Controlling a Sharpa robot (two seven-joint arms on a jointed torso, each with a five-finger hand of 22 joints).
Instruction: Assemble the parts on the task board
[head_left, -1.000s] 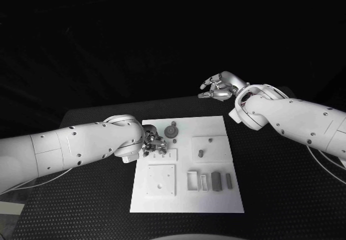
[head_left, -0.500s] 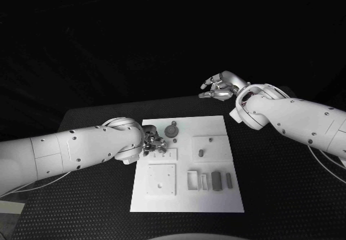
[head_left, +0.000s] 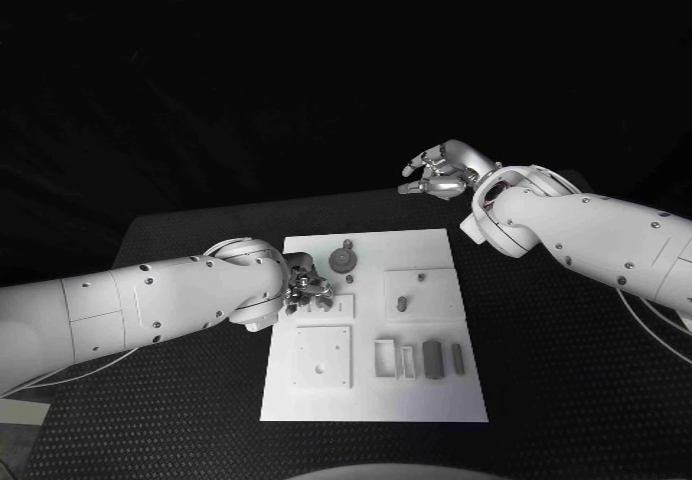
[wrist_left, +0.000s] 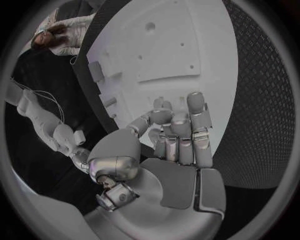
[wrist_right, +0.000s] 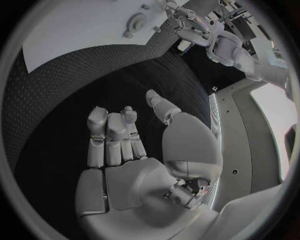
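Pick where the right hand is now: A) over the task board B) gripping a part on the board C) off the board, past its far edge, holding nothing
C: the right hand hangs beyond the task board, fingers apart and nothing in them.

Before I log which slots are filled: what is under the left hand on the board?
The left hand hovers over the task board near its left edge. The wrist view shows bare white plate beyond the fingers. Whatever lies directly beneath the palm is covered.

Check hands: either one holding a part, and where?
Right hand holds nothing, fingers apart. Left hand is curled over the task board; any pinched part cannot be told.
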